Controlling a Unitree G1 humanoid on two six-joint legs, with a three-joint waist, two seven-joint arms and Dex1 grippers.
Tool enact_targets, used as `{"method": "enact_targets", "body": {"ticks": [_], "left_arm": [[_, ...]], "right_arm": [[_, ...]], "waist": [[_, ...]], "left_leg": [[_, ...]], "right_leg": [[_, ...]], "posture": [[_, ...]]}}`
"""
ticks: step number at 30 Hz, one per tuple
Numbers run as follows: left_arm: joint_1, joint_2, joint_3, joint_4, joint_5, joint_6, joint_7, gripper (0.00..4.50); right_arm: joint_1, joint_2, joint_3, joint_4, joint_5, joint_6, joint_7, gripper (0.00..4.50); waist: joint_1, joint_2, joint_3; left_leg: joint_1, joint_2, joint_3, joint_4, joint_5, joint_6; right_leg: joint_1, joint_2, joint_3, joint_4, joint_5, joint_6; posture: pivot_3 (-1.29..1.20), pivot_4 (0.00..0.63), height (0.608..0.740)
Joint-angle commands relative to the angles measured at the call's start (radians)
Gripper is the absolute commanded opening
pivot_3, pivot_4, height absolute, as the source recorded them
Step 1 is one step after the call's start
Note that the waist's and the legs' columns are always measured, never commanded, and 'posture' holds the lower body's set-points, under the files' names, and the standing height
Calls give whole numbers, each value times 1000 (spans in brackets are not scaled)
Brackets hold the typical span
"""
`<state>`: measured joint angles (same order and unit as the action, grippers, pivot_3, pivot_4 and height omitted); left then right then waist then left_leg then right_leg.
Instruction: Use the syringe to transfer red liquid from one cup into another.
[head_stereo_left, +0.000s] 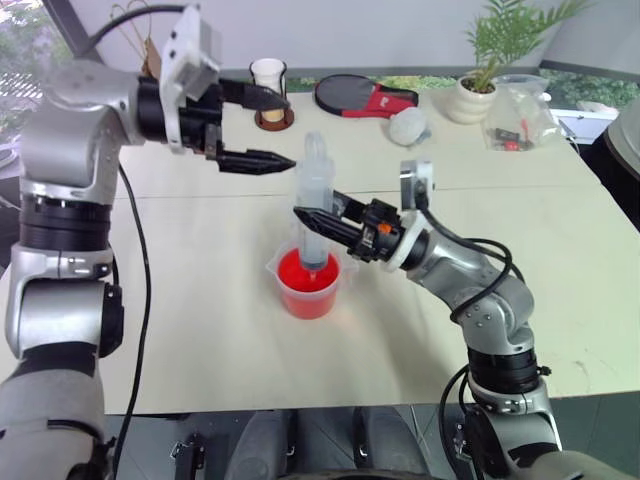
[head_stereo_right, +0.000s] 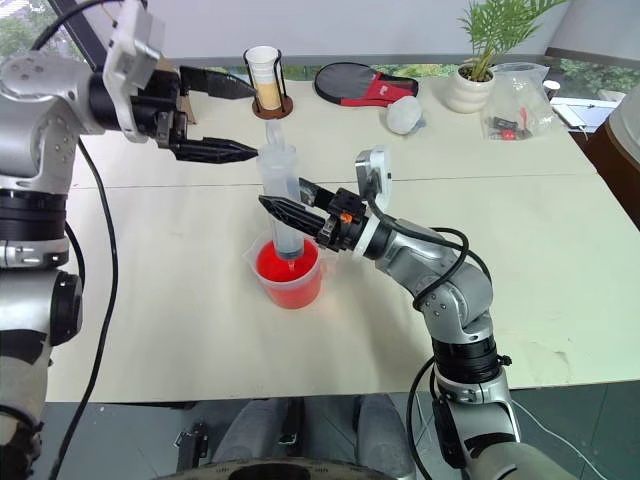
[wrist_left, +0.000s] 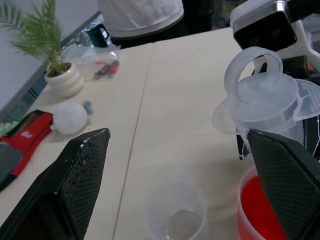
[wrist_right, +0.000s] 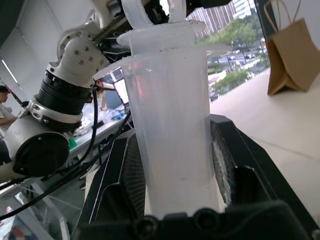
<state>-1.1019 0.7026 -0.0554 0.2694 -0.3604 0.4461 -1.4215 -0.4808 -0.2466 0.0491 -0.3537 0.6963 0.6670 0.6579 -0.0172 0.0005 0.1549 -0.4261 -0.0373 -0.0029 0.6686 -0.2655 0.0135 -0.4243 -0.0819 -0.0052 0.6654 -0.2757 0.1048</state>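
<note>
Head views first: your right gripper (head_stereo_left: 318, 222) clamps the thick clear plastic syringe (head_stereo_left: 314, 205) upright, long axis vertical, nozzle down in the wide clear beaker-style cup (head_stereo_left: 309, 283) of bright red liquid (head_stereo_left: 306, 272). Your left gripper (head_stereo_left: 262, 130) — jaws wide, empty — hovers just beside the ringed plunger top, the nearer arm to draw it.

Left wrist view: the plunger ring (wrist_left: 253, 70) sits just beyond the right-hand finger, not yet between the two; the small narrow transparent cup (wrist_left: 176, 220) stands near the beaker, apparently empty.

Right wrist view: pads (wrist_right: 129, 182) pinch the barrel (wrist_right: 172, 130) — no red visible inside.
</note>
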Motion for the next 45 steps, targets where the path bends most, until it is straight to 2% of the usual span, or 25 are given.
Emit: {"method": "enact_targets", "body": {"ticks": [1, 14, 19, 22, 29, 45], "left_arm": [[-2, 11, 29, -43, -14, -18, 18, 4500], [1, -31, 24, -49, -41, -34, 39, 4500], [12, -75, -13, -45, 1, -101, 52, 4500], [22, -104, -19, -49, 3, -115, 67, 3682], [33, -122, -17, -69, -4, -126, 79, 51], [-42, -105, 33, -30, -49, -93, 90, 16]], "right_arm": [[-2, -4, 18, 8, -33, -62, 28, 1484], [20, -6, 45, 65, -88, -126, 62, 1484], [32, 1, 56, 58, -95, -131, 60, 1484], [33, 3, 61, 57, -97, -134, 57, 1484], [48, 5, 73, 40, -101, -133, 53, 1484], [88, -9, 123, 57, -139, -170, 76, 1484]], "waist": [[0, 0, 0], [2, 0, 0], [3, 0, 0], [2, 0, 0], [2, 0, 0], [3, 0, 0]], "left_leg": [[0, 0, 0, 0, 0, 0], [0, 0, 0, 0, 0, 0], [0, 0, 0, 1, 0, 0], [0, 0, 0, 1, 0, 0], [0, 0, 0, 1, 0, -1], [0, 0, 0, 1, 0, -1]], "right_leg": [[0, 0, 0, 0, 0, 0], [0, 0, 0, 0, 0, 0], [0, 0, 0, 0, 0, 0], [0, 0, 0, 0, 0, 0], [0, 0, 0, 0, 0, 0], [0, 0, 0, 0, 0, 0]], "posture": [[0, 150, 740], [0, 150, 740], [0, 150, 740], [0, 150, 740], [0, 150, 740], [0, 150, 740]]}}
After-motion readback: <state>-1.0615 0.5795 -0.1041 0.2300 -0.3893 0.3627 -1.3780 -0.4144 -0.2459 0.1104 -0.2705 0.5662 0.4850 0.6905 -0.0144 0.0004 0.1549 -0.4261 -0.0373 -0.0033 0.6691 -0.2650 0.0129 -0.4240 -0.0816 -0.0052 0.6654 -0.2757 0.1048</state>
